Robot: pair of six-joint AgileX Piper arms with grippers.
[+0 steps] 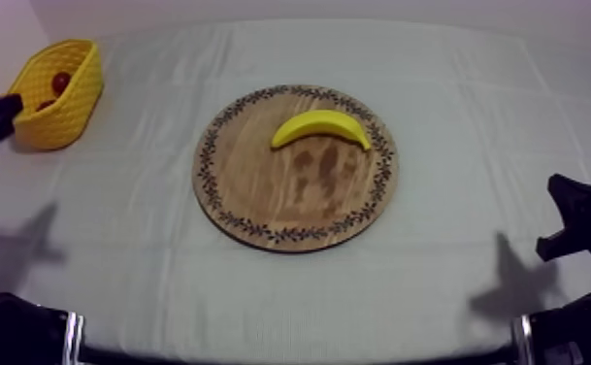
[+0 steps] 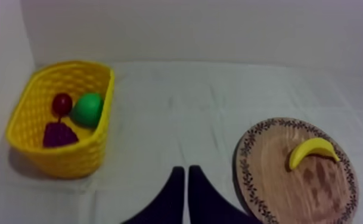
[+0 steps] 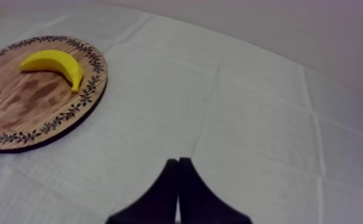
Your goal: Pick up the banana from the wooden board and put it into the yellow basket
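Observation:
The yellow banana (image 1: pixel 320 126) lies on the far right part of the round wooden board (image 1: pixel 260 189) in the middle of the table. The yellow basket (image 1: pixel 76 107) stands at the far left. My left gripper (image 2: pixel 185 176) is shut on nothing and hovers over bare cloth between basket (image 2: pixel 94 149) and board (image 2: pixel 315 193), well short of the banana (image 2: pixel 312 151). It is the black shape beside the basket (image 1: pixel 6 107) in the top view. My right gripper (image 3: pixel 179 167) is also shut and empty, over the cloth to the right of the board (image 3: pixel 16 104) and banana (image 3: pixel 55 64).
Inside the basket lie a small red fruit (image 2: pixel 62 103), a green pear (image 2: pixel 88 109) and a bunch of purple grapes (image 2: pixel 59 134). Grey-white cloth (image 1: pixel 454 97) surrounds the board on all sides. A pale wall rises behind the table's far edge.

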